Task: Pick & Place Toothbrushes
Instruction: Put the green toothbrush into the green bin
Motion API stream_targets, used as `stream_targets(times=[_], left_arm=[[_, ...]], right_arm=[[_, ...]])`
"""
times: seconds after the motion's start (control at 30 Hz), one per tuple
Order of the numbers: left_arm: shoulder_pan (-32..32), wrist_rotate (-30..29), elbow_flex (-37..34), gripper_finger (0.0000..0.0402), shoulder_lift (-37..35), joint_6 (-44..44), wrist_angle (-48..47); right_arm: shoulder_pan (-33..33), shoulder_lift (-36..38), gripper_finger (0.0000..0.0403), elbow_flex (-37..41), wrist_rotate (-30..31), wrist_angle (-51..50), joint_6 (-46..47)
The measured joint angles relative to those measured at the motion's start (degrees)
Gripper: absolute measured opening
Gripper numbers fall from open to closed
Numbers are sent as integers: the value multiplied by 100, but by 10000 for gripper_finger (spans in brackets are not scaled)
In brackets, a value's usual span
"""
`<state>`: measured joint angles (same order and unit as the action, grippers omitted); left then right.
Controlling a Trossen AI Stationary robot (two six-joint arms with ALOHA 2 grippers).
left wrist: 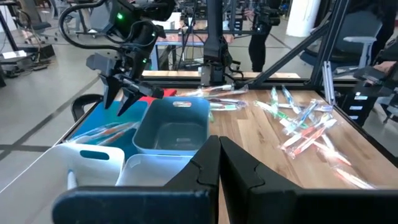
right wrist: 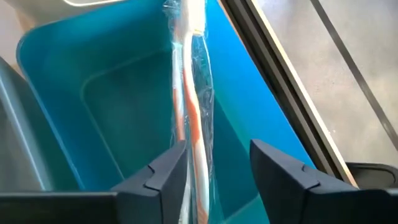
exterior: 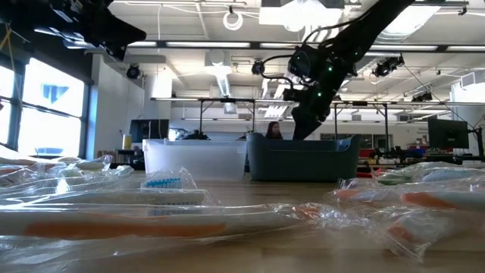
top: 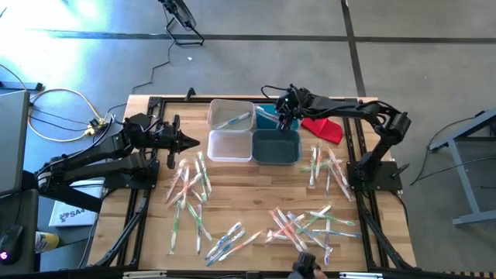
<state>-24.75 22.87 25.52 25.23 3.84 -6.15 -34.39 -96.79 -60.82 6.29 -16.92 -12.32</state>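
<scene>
While the right claw (right wrist: 214, 165) is spread above the bright blue bin (right wrist: 93, 99), a wrapped toothbrush (right wrist: 193, 93) is seen between its fingers. The left claw (left wrist: 219, 158) is held clenched above the surface (top: 256, 194).

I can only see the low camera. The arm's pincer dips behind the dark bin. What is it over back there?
Observer: The right pincer hangs over a bright blue bin, which sits just behind the dark teal bin.
Operator: Is it squeezing a toothbrush?
Observer: No. Its fingers are apart, and an orange toothbrush in a clear wrapper shows in the gap between them, inside the blue bin.
Operator: And the other arm?
Observer: The left pincer is shut with nothing in it, beside the white bin.
</scene>
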Motion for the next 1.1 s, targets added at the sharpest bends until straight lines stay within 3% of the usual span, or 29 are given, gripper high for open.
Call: stream_targets(times=[0.4, 0.7, 1.1], left_arm=[[0, 4, 0, 1, 0, 2, 2], [0, 0, 0, 1, 2, 16, 4], [0, -9, 0, 1, 3, 39, -12]], right_arm=[[691, 965, 122, 0, 23, -1, 33], [1288, 1900, 78, 0, -42, -42, 729], [1887, 2453, 67, 0, -626, -438, 1246]])
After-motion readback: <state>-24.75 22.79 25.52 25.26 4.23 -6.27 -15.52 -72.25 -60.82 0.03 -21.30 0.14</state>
